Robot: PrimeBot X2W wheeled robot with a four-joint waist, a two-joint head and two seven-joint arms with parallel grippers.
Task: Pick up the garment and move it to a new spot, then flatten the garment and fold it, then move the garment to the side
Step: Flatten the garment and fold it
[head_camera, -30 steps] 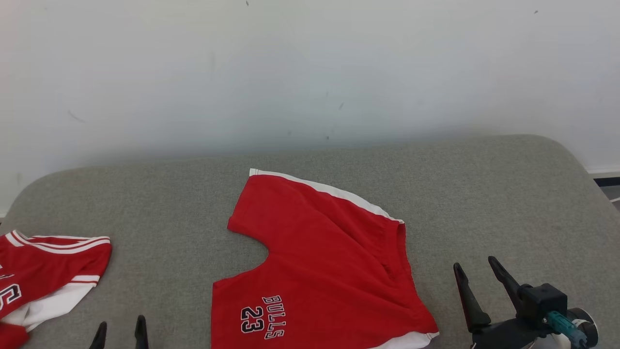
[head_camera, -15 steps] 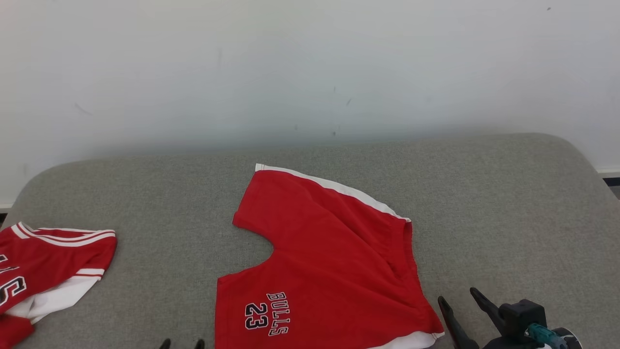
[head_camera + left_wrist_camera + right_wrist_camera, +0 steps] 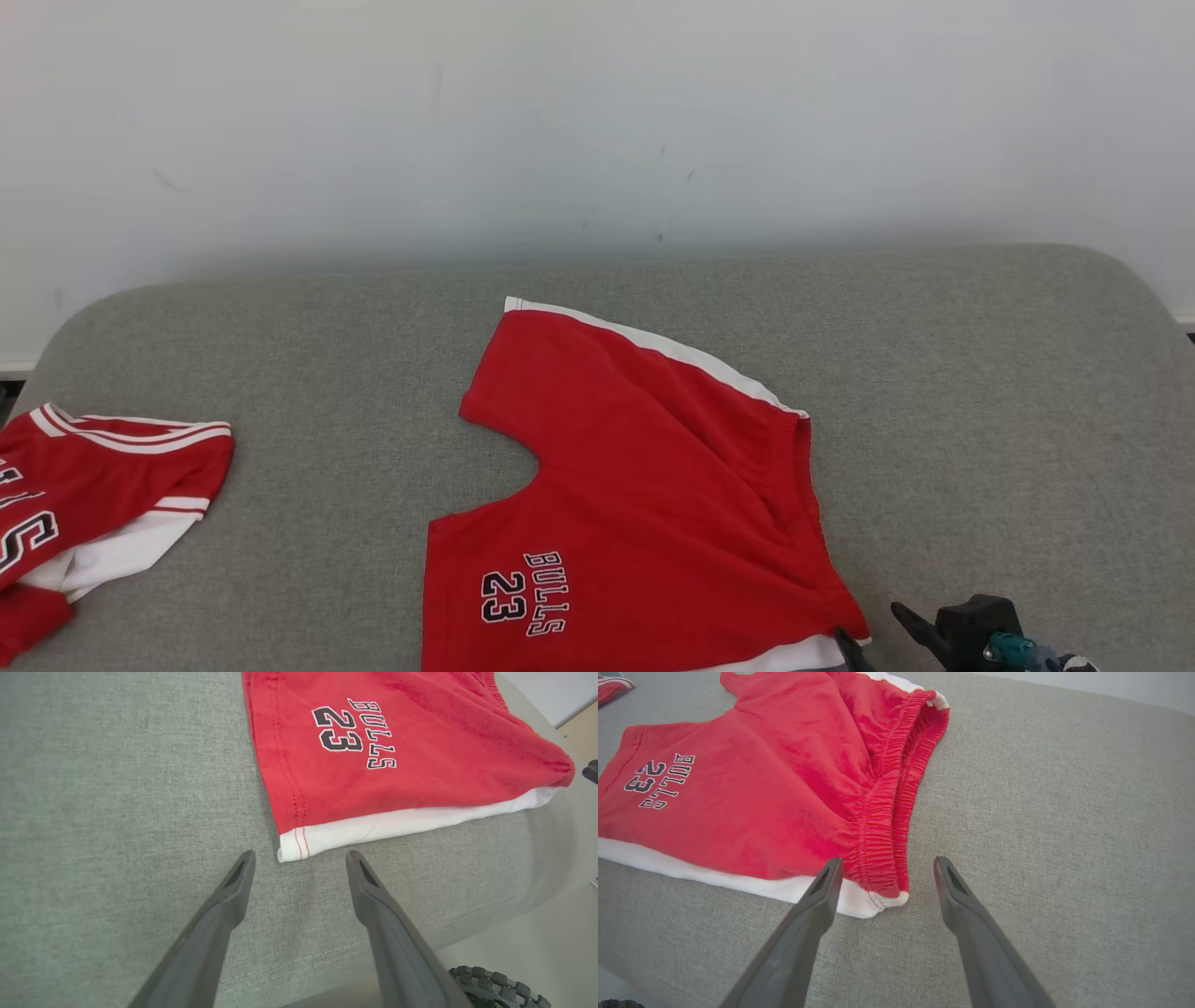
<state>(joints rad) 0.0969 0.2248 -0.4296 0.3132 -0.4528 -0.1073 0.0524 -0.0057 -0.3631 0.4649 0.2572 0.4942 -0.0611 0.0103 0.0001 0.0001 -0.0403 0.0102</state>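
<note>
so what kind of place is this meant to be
Likely an indoor garment-folding test station, not clearly a home: a grey fabric-covered padded surface against a bare white wall, with red Bulls 23 shorts laid out and another red garment at its left end.

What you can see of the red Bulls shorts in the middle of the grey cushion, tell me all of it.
The red shorts look like soft knit cotton, with a white side stripe, a gathered elastic waistband and a dark "BULLS 23" print on one leg. They lie spread nearly flat, slightly rumpled, on the grey cushion, not yet folded. The open left gripper and right gripper point at their near corners; neither holds them.
</note>
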